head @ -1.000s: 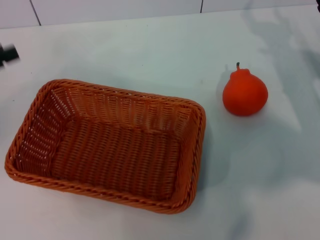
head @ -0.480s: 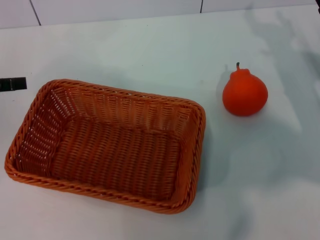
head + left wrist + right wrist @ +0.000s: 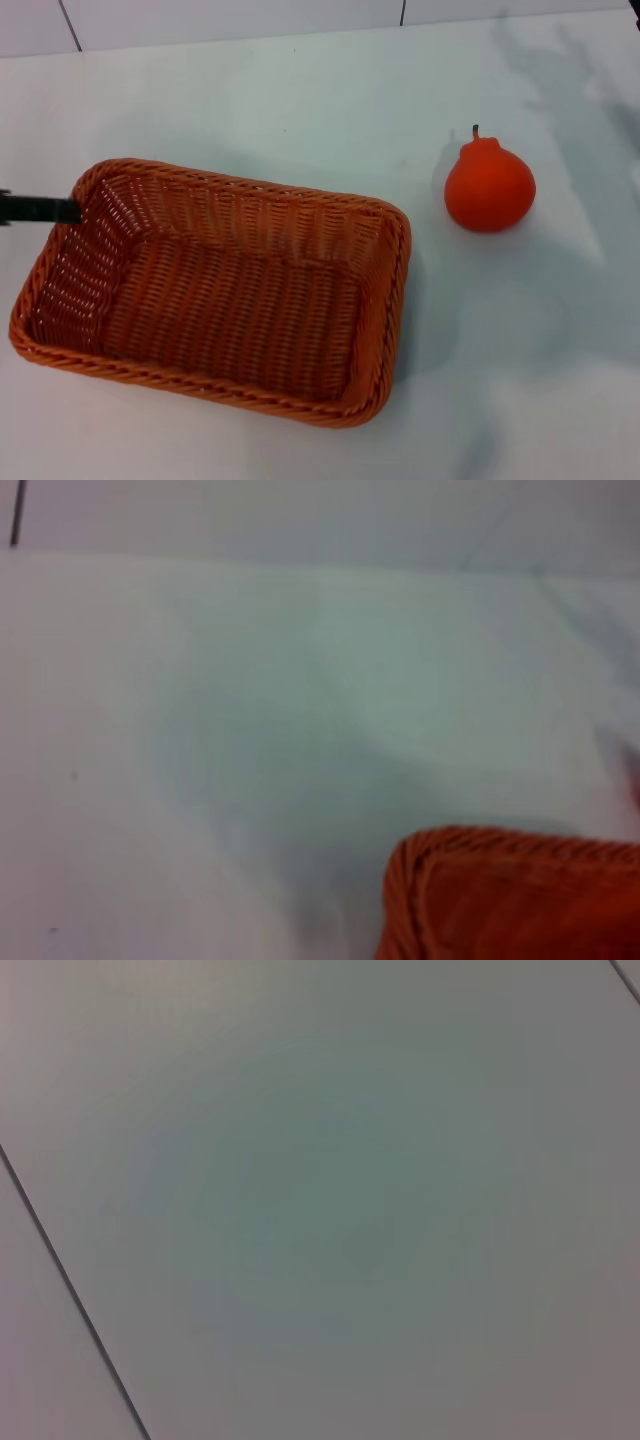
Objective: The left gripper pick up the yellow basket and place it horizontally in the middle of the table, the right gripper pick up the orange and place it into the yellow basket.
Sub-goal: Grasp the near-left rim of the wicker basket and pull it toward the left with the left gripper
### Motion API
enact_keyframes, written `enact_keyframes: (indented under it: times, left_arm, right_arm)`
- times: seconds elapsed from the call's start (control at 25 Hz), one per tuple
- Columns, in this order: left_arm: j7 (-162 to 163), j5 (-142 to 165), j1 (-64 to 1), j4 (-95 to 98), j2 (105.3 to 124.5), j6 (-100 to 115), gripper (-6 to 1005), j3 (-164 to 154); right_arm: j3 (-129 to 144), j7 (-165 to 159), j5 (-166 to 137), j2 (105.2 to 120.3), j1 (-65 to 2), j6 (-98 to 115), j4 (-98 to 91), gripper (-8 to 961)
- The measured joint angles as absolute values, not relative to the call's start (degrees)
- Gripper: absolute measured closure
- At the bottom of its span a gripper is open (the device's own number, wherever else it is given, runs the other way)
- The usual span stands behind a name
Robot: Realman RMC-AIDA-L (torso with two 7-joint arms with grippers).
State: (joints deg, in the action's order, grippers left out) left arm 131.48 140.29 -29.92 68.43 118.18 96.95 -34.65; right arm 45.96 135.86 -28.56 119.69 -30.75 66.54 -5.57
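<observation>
The left gripper (image 3: 40, 209) reaches the yellow basket (image 3: 225, 290) at its left end rim, positioned for a rim grasp; jaw state cannot be determined. The basket lies skewed on the table (image 3: 300, 110). The orange (image 3: 490, 188) stands well apart to its right.

left end effector (image 3: 40, 208), thin black finger, level, at left edge
</observation>
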Motion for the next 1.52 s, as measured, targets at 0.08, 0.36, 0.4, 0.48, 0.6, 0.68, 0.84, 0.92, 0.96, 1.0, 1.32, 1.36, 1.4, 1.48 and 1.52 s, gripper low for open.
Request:
enact_keyframes:
  times: [0.08, 0.36, 0.4, 0.48, 0.6, 0.68, 0.84, 0.92, 0.96, 1.0, 1.32, 1.36, 1.4, 1.48, 1.52]
  left_arm:
    - [131.61, 142.66, -30.52, 68.88, 119.13, 96.48, 198, -34.66]
    - [131.75, 147.80, -31.72, 70.25, 121.05, 94.56, 225, -34.89]
    - [131.76, 148.63, -31.91, 70.36, 121.25, 94.41, 229, -35.16]
    - [132.21, 151.59, -32.70, 70.32, 121.86, 94.40, 236, -37.65]
    - [132.99, 153.82, -33.14, 70.31, 122.42, 93.92, 248, -39.27]
    - [133.82, 155.86, -33.59, 70.38, 122.85, 93.30, 256, -40.60]
    - [134.64, 157.46, -34.04, 70.43, 123.03, 93.22, 271, -42.40]
    - [134.70, 157.55, -34.05, 70.53, 123.04, 93.23, 278, -42.93]
    - [134.73, 157.56, -34.06, 70.69, 123.04, 93.24, 282, -42.96]
    - [134.79, 157.57, -34.06, 70.91, 123.04, 93.31, 286, -42.91]
    - [134.87, 157.27, -33.99, 71.78, 123.05, 94.17, 600, -42.98]
    - [134.85, 157.14, -33.99, 71.79, 123.05, 94.24, 634, -42.76]
    - [134.85, 156.97, -33.99, 71.79, 123.05, 94.25, 669, -42.44]
    - [134.85, 155.70, -34.00, 71.73, 123.05, 94.28, 738, -40.52]
    - [134.81, 154.68, -34.06, 71.50, 123.02, 94.26, 750, -39.05]
  right_arm:
    - [45.96, 135.87, -28.56, 119.70, -30.81, 66.35, -5.60, 25]
    - [45.74, 135.94, -28.56, 119.65, -31.01, 65.39, -5.62, 26]
    - [45.20, 135.97, -28.56, 119.64, -31.02, 65.12, -5.63, 26]
    - [44.95, 135.97, -28.56, 119.64, -31.02, 64.98, -5.62, 26]
    - [44.61, 135.97, -28.56, 119.62, -31.00, 64.93, -5.62, 26]
    - [44.58, 135.97, -28.56, 119.62, -31.00, 64.93, -5.62, 26]
    - [44.37, 135.97, -28.56, 119.62, -31.09, 64.46, -5.69, 26]
    - [44.32, 135.97, -28.56, 119.62, -31.10, 64.31, -5.73, 26]
    - [44.31, 135.97, -28.56, 119.62, -31.11, 64.25, -5.73, 26]
    - [44.29, 135.97, -28.56, 119.62, -31.11, 64.19, -5.73, 26]
    - [43.87, 135.97, -28.56, 119.62, -31.19, 64.10, -5.73, 27]
    - [43.85, 135.97, -28.56, 119.62, -31.19, 64.10, -5.73, 27]
    - [43.81, 135.97, -28.56, 119.61, -31.16, 64.10, -5.73, 27]
    - [43.80, 135.97, -28.56, 119.61, -31.14, 64.09, -5.72, 27]
    - [43.79, 135.97, -28.56, 119.62, -31.11, 64.00, -5.72, 27]
